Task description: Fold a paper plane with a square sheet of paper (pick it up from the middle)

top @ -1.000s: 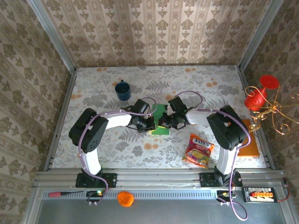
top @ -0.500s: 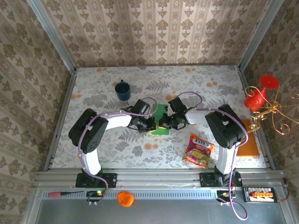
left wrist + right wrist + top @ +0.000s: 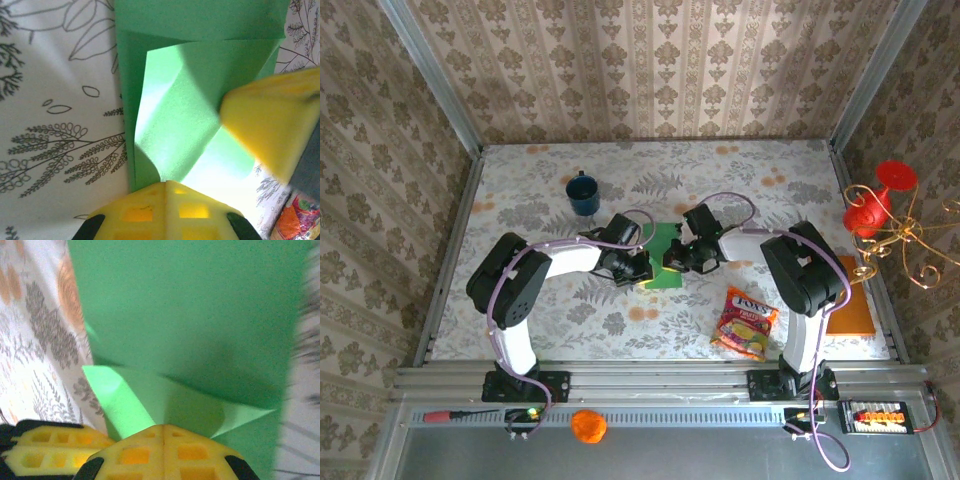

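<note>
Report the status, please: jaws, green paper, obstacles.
Left jaws shut, right jaws shut, tips at a raised flap of the green sheet. Sheet partly folded, not yet a plane. Snack packet lies apart, nothing blocking.

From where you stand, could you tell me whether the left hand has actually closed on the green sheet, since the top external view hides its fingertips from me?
Observer: Yes. In the left wrist view the left hand is shut on a raised flap of the square sheet of paper, and that flap lifts off the layer beneath it.
Operator: Thank you. And the right hand?
Observer: In its own wrist view the right hand is shut too, with a folded layer of the sheet running into its fingertips.
Operator: Is the rest of the sheet lying as a single flat layer?
Observer: No. The left wrist view shows a straight folded edge crossing its far part, one layer over another.
</note>
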You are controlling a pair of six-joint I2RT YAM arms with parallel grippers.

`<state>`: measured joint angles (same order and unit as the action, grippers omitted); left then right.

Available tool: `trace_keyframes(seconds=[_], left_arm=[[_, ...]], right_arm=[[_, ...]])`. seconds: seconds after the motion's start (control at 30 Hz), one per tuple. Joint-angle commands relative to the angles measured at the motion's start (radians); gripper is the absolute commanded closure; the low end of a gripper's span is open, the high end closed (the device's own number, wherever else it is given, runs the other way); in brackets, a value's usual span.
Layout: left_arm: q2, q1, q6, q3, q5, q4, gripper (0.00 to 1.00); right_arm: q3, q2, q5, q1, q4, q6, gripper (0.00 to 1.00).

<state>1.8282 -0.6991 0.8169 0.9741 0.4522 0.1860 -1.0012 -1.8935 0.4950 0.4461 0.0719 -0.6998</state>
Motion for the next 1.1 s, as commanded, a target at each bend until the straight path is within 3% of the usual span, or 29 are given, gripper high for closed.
trace_keyframes(seconds=[0.0,0.2,0.43,0.6,0.77,1.07], left_arm=[[0.052,0.004,0.026,-0.074,-0.064,0.198,1.0],[0.051,0.004,0.013,-0.068,-0.058,0.193,1.0],[0.0,0.006,-0.02,0.014,-0.049,0.154,1.0],[-0.102,0.015,0.02,0.038,-0.073,0.038,0.85],[-0.143,0.03,0.061,-0.004,-0.09,-0.096,0.77],[-0.072,0.039,0.067,0.032,-0.038,-0.181,0.75]], right_arm=[[-0.011,-0.018,-0.077,-0.075,-0.003,0.026,1.0],[-0.033,-0.015,-0.065,-0.162,0.014,0.033,1.0],[-0.046,0.1,-0.065,-0.141,0.087,0.061,1.0],[0.013,0.201,-0.102,-0.08,0.131,0.048,0.83],[0.107,0.244,-0.085,-0.067,0.079,-0.055,0.66],[0.179,0.195,0.018,-0.046,-0.09,-0.222,0.6]])
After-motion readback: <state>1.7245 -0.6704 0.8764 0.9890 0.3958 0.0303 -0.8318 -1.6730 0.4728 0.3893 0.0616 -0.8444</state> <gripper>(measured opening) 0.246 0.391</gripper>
